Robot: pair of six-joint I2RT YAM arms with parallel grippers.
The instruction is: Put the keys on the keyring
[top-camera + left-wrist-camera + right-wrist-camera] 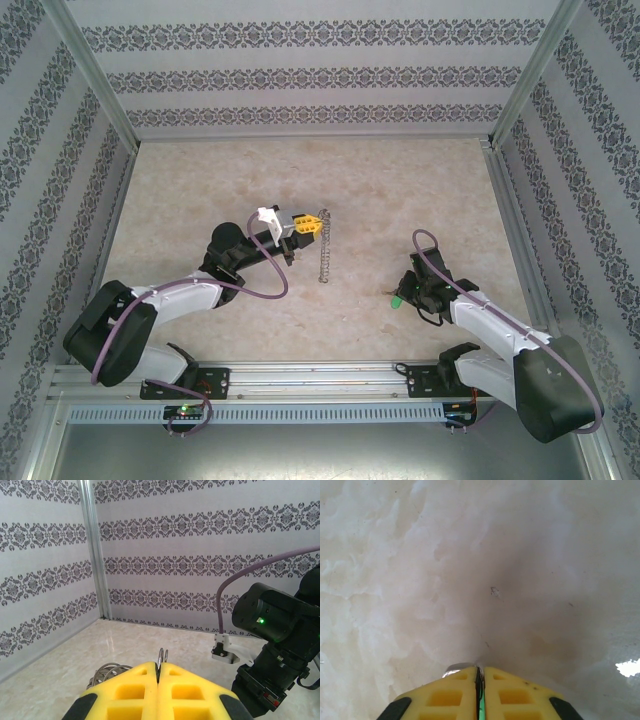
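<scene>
My left gripper (308, 222) is near the middle of the tabletop (200, 180), a little toward the left edge. Its yellow fingers (125, 690) are pressed tight together on the keyring (323, 248). In the left wrist view I see the thin grey keyring (161, 655) sticking up from the crack between the fingers, right at the tip of the left gripper (158, 667). The spiral coil (107, 672) on the ring hangs off to one side, low down. I cannot tell if the coil touches the tabletop.

My right gripper (402, 296) is right of the middle, closer to the near edge than the left one is. It points down at the tabletop. It is well apart from the keyring. The small green key (397, 302) is at its tip.

In the right wrist view the right gripper (479, 669) has its fingers (515, 697) squeezed nearly together. A thin green strip of the key (480, 705) shows in the crack between them, so the key is pinched there. A little shiny metal bit (456, 669) peeks out at the fingertips, just above the pale tabletop (420, 580). I cannot tell if it touches the tabletop.
</scene>
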